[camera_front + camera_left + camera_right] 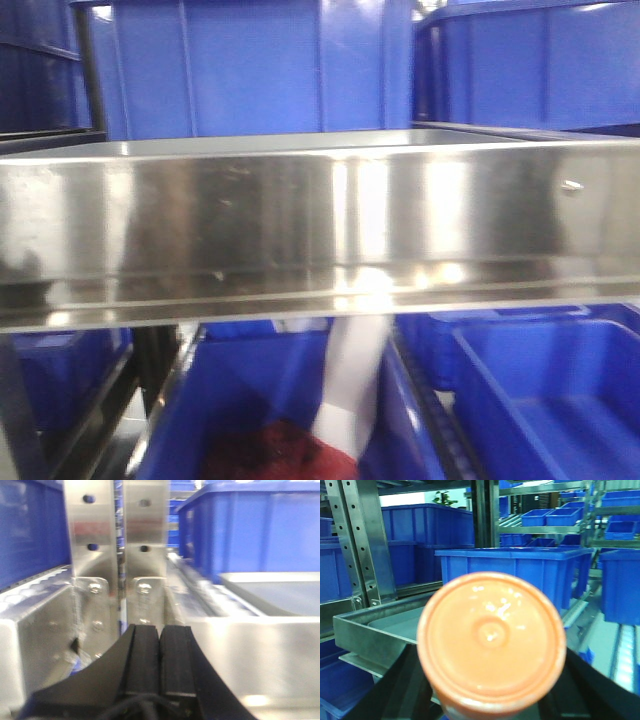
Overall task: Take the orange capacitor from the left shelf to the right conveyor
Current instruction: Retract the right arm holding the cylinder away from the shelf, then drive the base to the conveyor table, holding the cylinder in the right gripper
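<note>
Claws at the left shelf [320, 230]: the left claw [160, 665] is held empty, pads pressed together, before steel uprights [95, 555]. The orange capacitor [491, 642] is pinched by the nearer right claw [492, 700], long axis along the claw, flat top facing the lens. Blue bins [520, 575] are crowded behind, with open room judged at frame right.

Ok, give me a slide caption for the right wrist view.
Right gripper holds the orange capacitor end-on, its flat top facing the camera, blue bins behind.
</note>
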Controlling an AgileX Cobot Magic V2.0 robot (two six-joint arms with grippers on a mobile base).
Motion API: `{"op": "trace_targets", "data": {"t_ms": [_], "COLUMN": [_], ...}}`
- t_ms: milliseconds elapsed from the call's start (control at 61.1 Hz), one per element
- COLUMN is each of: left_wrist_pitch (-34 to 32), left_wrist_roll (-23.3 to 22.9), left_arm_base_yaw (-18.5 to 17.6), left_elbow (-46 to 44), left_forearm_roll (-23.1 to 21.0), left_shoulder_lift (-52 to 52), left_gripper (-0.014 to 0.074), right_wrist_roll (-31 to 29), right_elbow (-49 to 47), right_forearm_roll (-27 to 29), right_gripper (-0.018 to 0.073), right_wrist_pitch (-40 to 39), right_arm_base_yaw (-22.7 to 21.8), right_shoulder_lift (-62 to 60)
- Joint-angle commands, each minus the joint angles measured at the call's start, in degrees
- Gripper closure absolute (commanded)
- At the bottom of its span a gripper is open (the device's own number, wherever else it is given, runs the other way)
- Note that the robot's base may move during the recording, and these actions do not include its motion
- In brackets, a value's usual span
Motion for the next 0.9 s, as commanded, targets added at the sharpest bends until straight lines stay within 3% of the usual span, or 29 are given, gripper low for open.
{"op": "trace_targets", "data": {"t_ms": [0,884], "left_wrist_pitch": [-4.86,-4.86], "left_wrist_roll": [0.0,0.0], "left_arm_base_yaw": [-0.12,-0.12], "left_elbow": [1.25,1.25], "left_forearm_roll": [-0.18,-0.18], "left_shoulder_lift": [-0.4,-0.4], "left_gripper": [0.0722,0.0722], "right_wrist_roll": [-0.49,-0.49], "right_elbow": [-1.53,-1.47], "right_forearm_roll": [-1.36,-1.36], "right_gripper": [0.051,0.051], "right_wrist_pitch": [-5.33,-5.35], "right_arm_base_yaw": [-0.06,-0.06], "right_shoulder_lift": [0.78,0.85]}}
